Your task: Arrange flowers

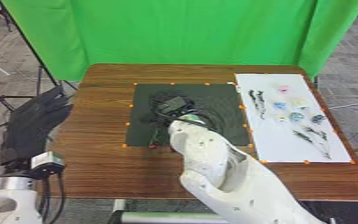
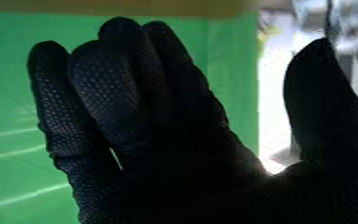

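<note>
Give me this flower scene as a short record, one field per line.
surface: brown table
right hand: open, above the dark mat
left hand: open, off the table's left side
flowers: small pink flower and blue flower, on white sheet
greenery: dark sprigs, same sheet
backdrop: green cloth

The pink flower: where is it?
In the head view, the pink flower lies on the white sheet at right, near its far end, just beyond a blue flower.
</note>
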